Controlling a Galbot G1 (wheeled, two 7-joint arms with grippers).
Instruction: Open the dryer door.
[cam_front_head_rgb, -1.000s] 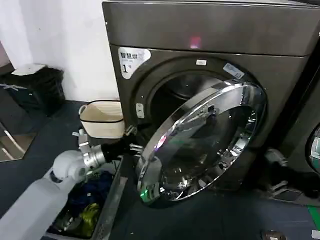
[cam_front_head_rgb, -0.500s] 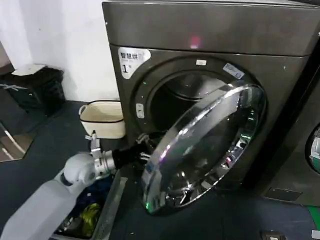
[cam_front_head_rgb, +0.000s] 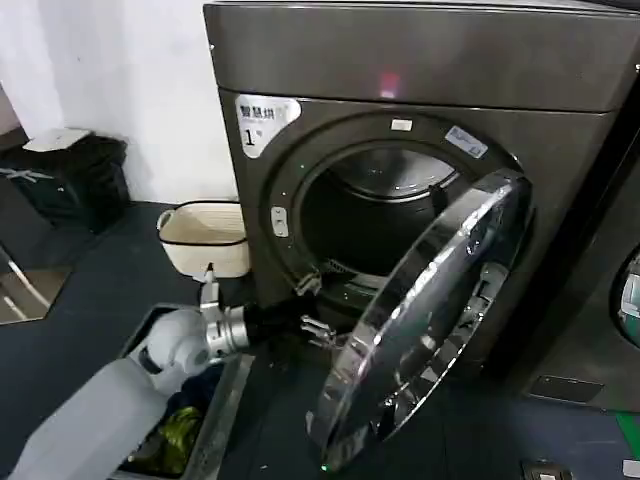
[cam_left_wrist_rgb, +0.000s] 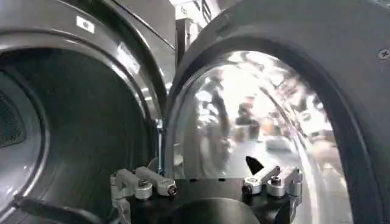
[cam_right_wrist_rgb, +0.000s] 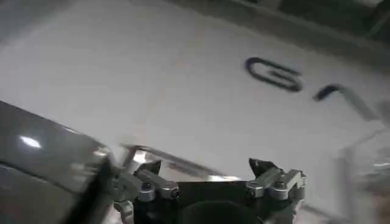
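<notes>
Left gripper (cam_front_head_rgb: 312, 305) sits low at the dryer's (cam_front_head_rgb: 420, 60) mouth, right between the porthole's lower edge and the door's (cam_front_head_rgb: 425, 325) free rim, and its fingers (cam_left_wrist_rgb: 149, 184) are spread apart with nothing between them. From the left wrist camera you see both finger pairs splayed wide (one toward the drum, one toward the door), pointing into the gap where the door meets the machine. The gripper's (cam_left_wrist_rgb: 207, 187) tips hang just short of the door's dark inner face (cam_left_wrist_rgb: 341, 73), with the tinted glass (cam_left_wrist_rgb: 256, 134) glinting straight ahead of it.

And the door is open! It stands swung well out from the dryer on the hinge side away from the gripper, tilted so its chrome rim runs diagonally from the porthole's upper edge down toward the floor. The drum (cam_front_head_rgb: 375, 215) lies exposed behind it, dark and round. Above the porthole, the white "1" sticker (cam_front_head_rgb: 262, 120) and a pink light (cam_front_head_rgb: 390, 82) show on the dryer's front.

Beside the dryer, on the gripper's side, a cream basket (cam_front_head_rgb: 207, 238) rests on the floor, and a bin of clothes (cam_front_head_rgb: 185, 420) sits under the left arm.

Right gripper (cam_right_wrist_rgb: 210, 185) is off by a pale surface with dark lettering, fingers apart, holding nothing.
</notes>
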